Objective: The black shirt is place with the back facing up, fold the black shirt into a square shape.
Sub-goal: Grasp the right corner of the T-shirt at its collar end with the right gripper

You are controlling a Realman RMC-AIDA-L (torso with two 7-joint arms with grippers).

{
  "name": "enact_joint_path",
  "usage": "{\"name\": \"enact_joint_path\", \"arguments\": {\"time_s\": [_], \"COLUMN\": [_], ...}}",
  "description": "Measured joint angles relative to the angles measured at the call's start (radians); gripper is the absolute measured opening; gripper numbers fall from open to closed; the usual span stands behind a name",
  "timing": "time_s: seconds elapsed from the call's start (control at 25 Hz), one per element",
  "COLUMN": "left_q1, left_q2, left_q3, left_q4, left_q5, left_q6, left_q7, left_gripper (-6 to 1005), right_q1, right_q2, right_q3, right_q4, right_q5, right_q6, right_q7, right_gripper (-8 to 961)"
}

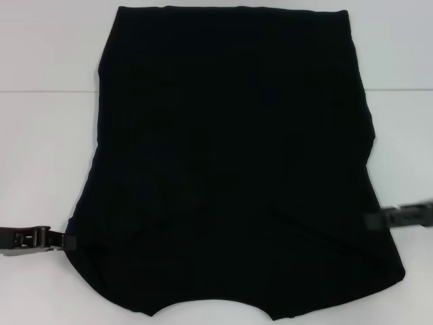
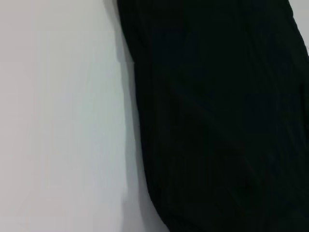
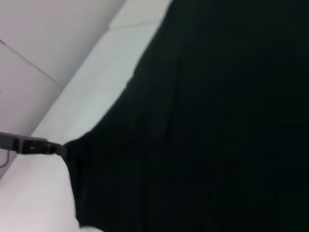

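The black shirt (image 1: 230, 156) lies spread over the white table (image 1: 40, 135) and fills most of the head view, plain side up with no lettering showing. My left gripper (image 1: 66, 239) comes in flat from the left and is shut on the shirt's left edge near its close end. From the right, my right gripper (image 1: 374, 221) is open at the opposite edge, with fabric partly over its tip. The right wrist view shows the shirt (image 3: 217, 121) drawn to a point where the left gripper (image 3: 58, 148) holds it. Only cloth (image 2: 217, 121) and table appear in the left wrist view.
White tabletop (image 2: 58, 121) shows on both sides of the shirt, with a thin seam line (image 1: 47, 91) running across it toward the far end. The shirt's near hem reaches the bottom of the head view.
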Motion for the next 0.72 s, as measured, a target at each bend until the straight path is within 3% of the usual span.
{"name": "enact_joint_path", "arguments": {"time_s": [0.12, 0.32, 0.72], "left_q1": [0.001, -0.002, -0.002], "left_q2": [-0.001, -0.001, 0.000], "left_q3": [0.000, 0.001, 0.001], "left_q4": [-0.003, -0.014, -0.028], "left_q5": [-0.003, -0.003, -0.004], "left_q6": [-0.006, -0.013, -0.027], "left_q7": [0.001, 0.007, 0.013], "left_gripper": [45, 45, 45], "right_q1": [-0.030, -0.051, -0.041], "right_q2": [-0.015, -0.020, -0.009], "right_q3": [0.003, 0.049, 0.051], "right_q4": [-0.008, -0.012, -0.011], "right_q5": [-0.040, -0.138, -0.231], "right_q6": [-0.008, -0.014, 0.005], "right_q7": [0.031, 0.040, 0.064], "right_gripper": [878, 878, 877]}}
